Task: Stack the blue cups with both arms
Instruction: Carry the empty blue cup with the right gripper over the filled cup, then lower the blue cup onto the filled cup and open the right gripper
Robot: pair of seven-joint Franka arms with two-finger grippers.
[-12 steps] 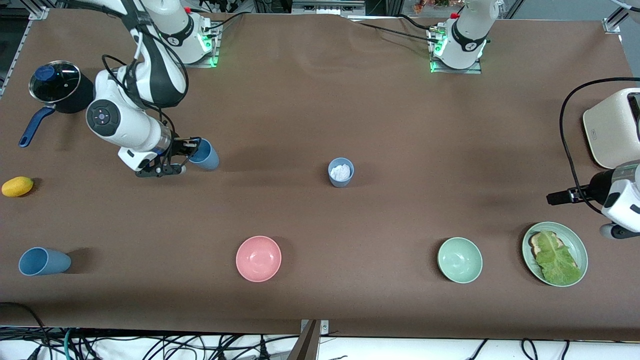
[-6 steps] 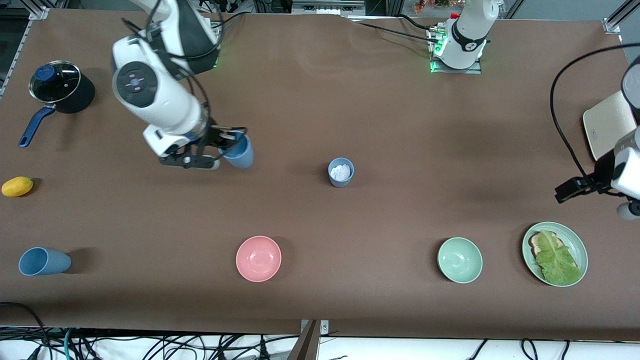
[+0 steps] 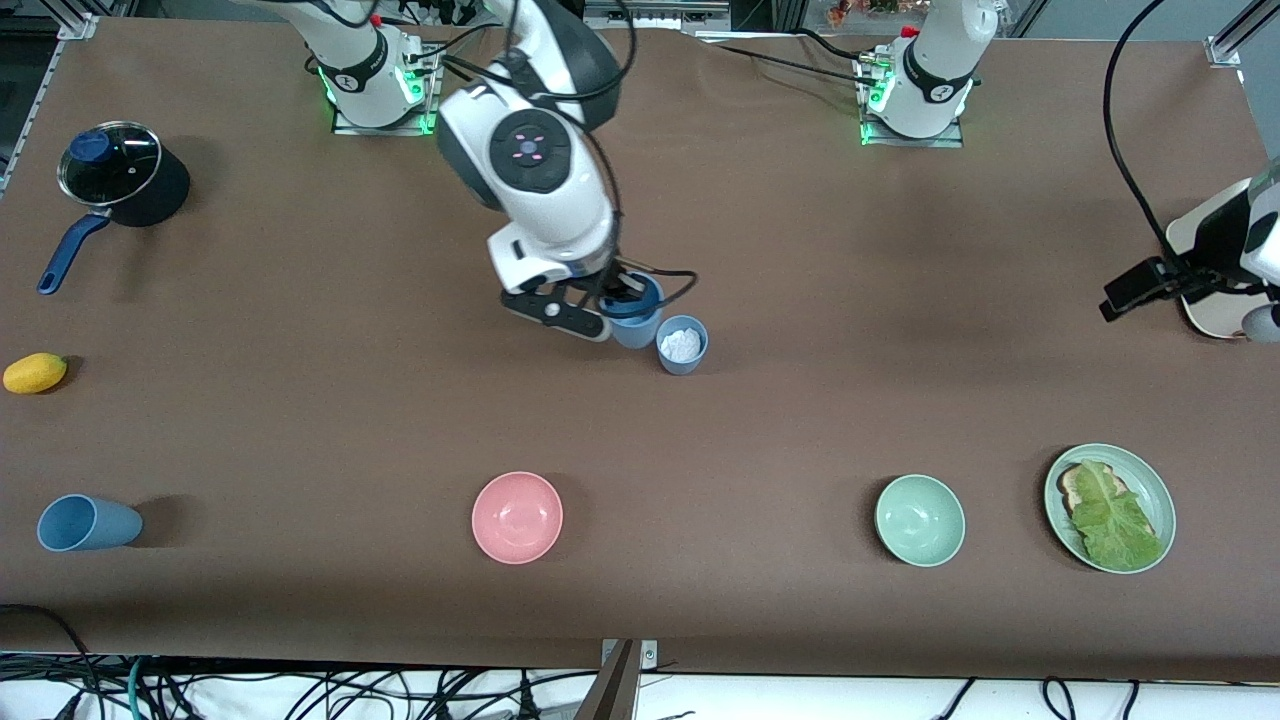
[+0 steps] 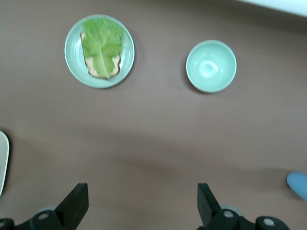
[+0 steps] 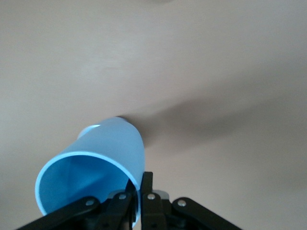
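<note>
Right gripper (image 3: 622, 300) gripping blue cup (image 3: 634, 318)

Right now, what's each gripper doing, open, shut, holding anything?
Left gripper: open, empty, over the table near the toaster.
Right gripper: shut on a blue cup, beside the paper-filled cup.

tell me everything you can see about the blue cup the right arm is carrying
The carried blue cup is a small, matte, dusty-blue tumbler, handleless, slightly tapered, plastic-looking. Its inside looks empty in the right wrist view. The right tool is shut on its rim, one finger inside the mouth and one outside. It hangs mouth-up in the air, beside the standing blue cup with something white in it, near the middle of the table. Whether the two cups touch cannot be told.
</note>
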